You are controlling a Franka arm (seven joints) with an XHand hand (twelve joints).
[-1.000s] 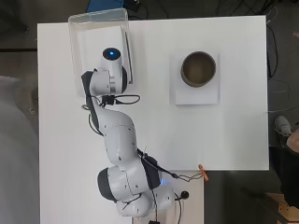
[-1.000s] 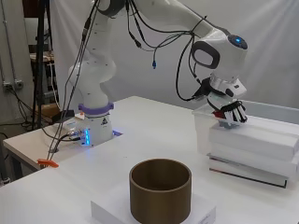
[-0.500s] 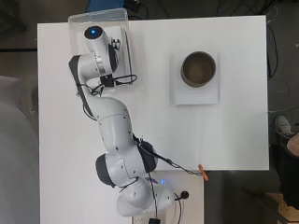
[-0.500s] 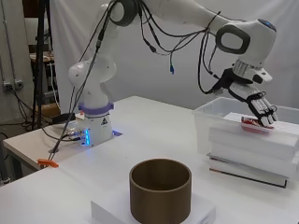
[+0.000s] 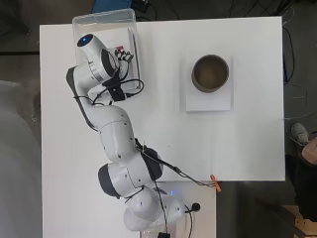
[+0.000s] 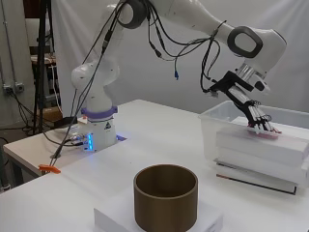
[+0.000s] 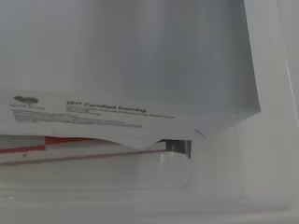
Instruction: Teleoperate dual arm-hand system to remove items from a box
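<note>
Hand (image 6: 254, 112) reaching into box (image 6: 227, 121), fingers straight & spread
Fingertips sit at the white packet (image 6: 263, 134) atop the stack inside, nothing gripped yet imo. Next: curl round the packet, lift clear of box wall, onto bench (image 6: 159, 130).

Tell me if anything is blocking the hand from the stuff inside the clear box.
Nothing visible does. The hand reaches down through the open top of the clear box, its straight fingers at the white packages stacked inside. Whether they touch them is unclear.
</note>
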